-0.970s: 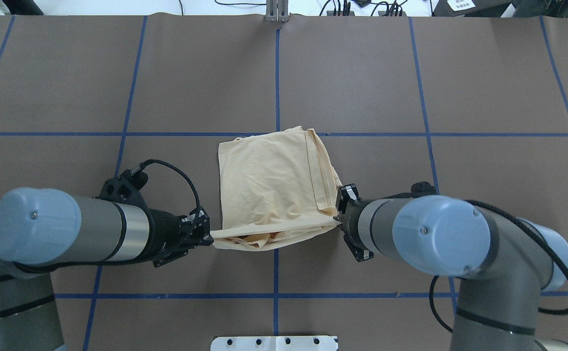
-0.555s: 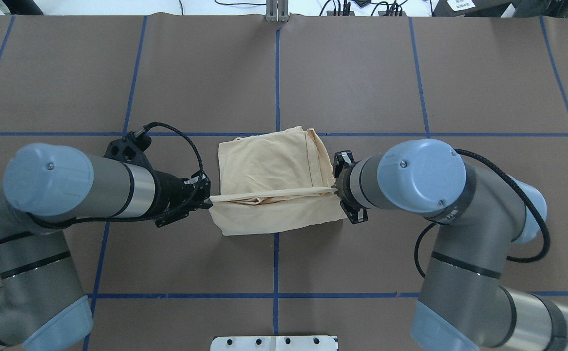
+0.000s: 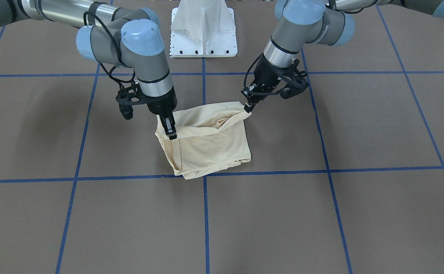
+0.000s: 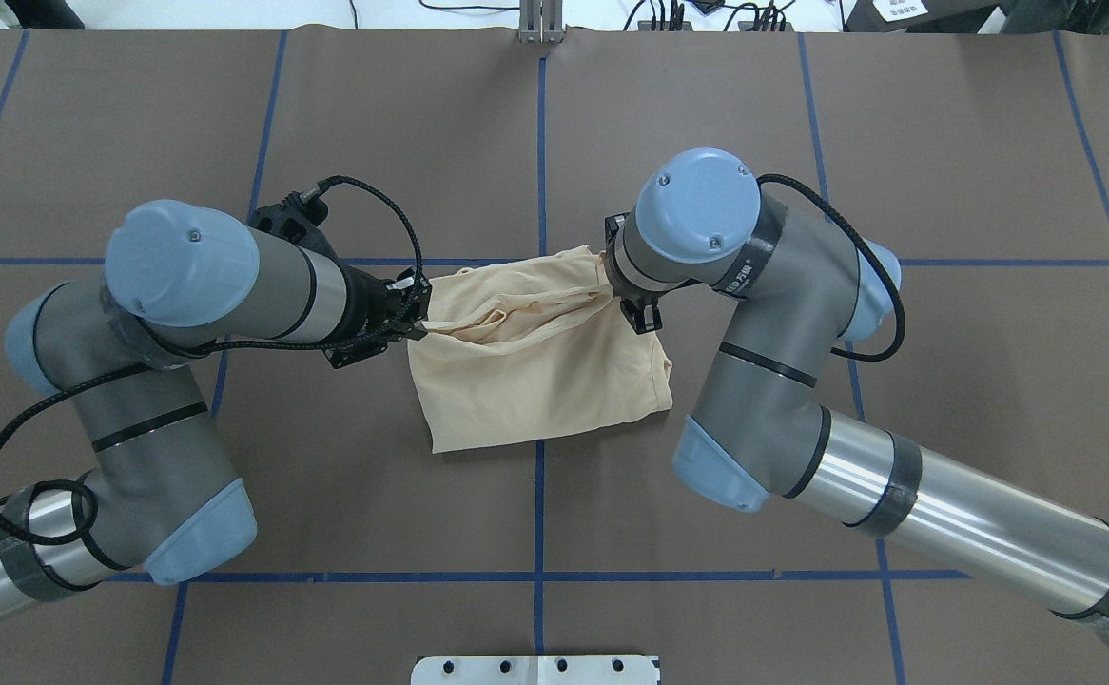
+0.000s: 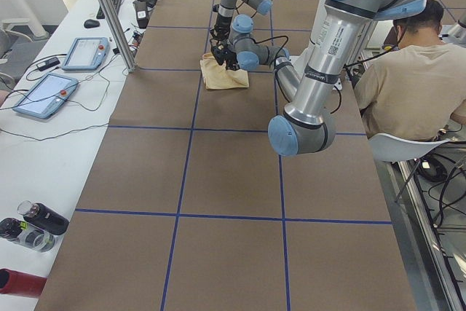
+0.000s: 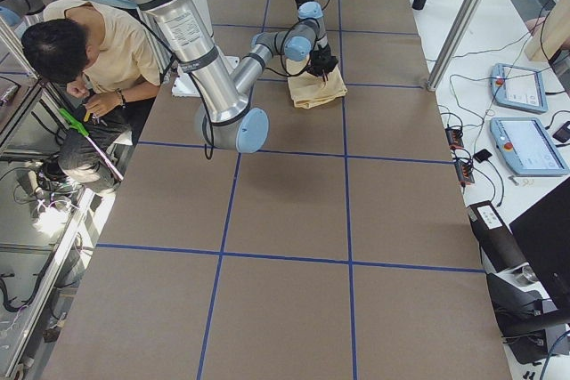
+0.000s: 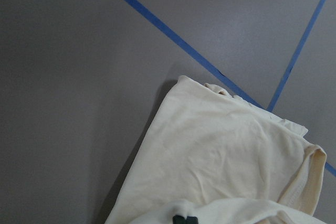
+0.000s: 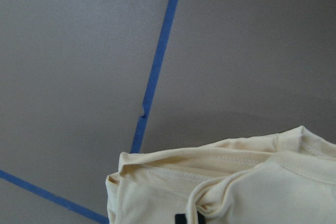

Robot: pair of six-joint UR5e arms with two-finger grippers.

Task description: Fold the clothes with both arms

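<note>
The pale cream-yellow thin knit shirt lies in a rough folded square on the brown tabletop, spanning the gap between the two end effectors. The black two-finger left end effector is clamped on one corner of the shirt's top layer. From its tips the cloth runs across in a loose, wrinkled band to the black right end effector. That one points steeply down and is pinched shut on the opposite corner. The held edge sags between the two grips, raised slightly above the layers beneath, which rest flat on the tabletop. Beyond both end effectors, on the side away from the robot's base, the shirt's edge reaches a crossing of blue tape lines.
</note>
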